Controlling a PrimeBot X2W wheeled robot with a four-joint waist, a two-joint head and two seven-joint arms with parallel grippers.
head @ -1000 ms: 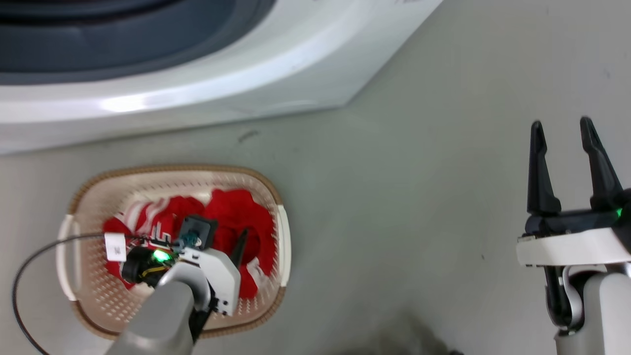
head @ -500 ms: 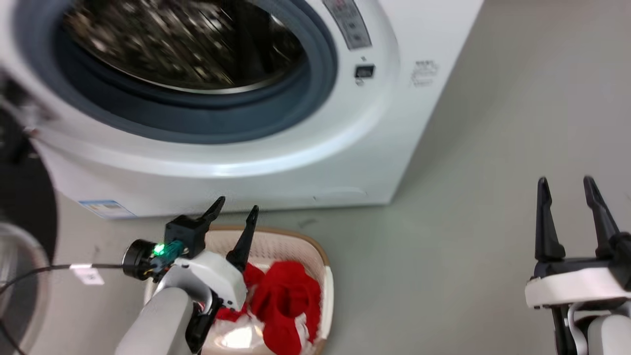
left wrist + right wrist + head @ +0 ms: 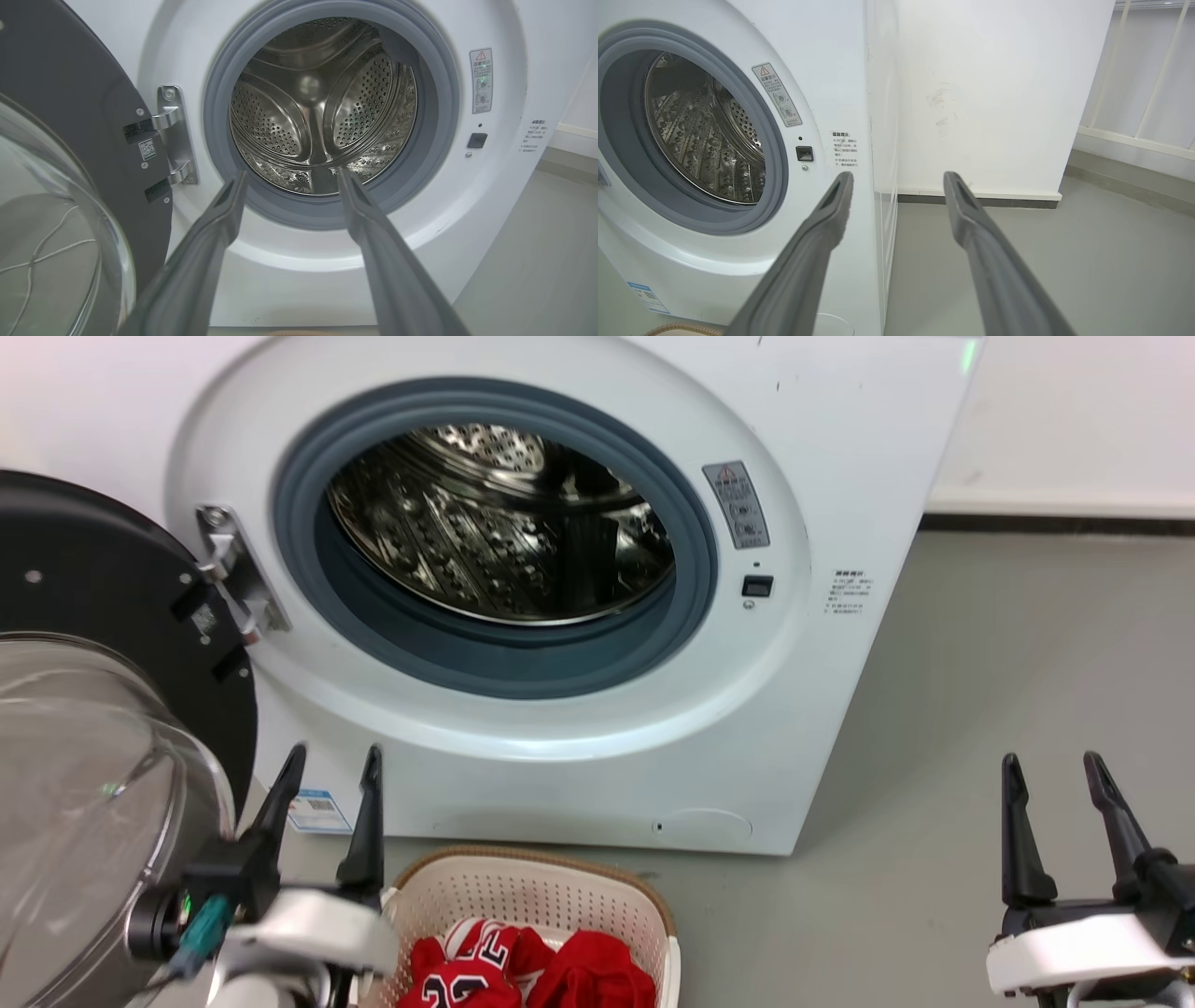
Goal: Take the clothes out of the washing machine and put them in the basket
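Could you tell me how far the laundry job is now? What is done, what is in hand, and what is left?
Done: the red clothes lie in the basket, and the drum of the washing machine looks empty where visible. In hand: nothing; the left pincer and right pincer are open and empty. Left: probably nothing, though the drum's near bottom is hidden.

Clearance as I read it from the console: the porthole point(image 3: 523, 663) of the washing machine point(image 3: 560, 775) stands open, its grey rim framing a straight way into the drum point(image 3: 485, 541). The door point(image 3: 84, 579), swung out on its hinge point(image 3: 233, 579), walls off the side just left of my left gripper point(image 3: 336, 751), with the glass bulge point(image 3: 75, 803) near it. The basket point(image 3: 532, 854) sits on the floor close before the machine, its top open above the clothes point(image 3: 532, 975). Open floor point(image 3: 980, 691) lies to the right
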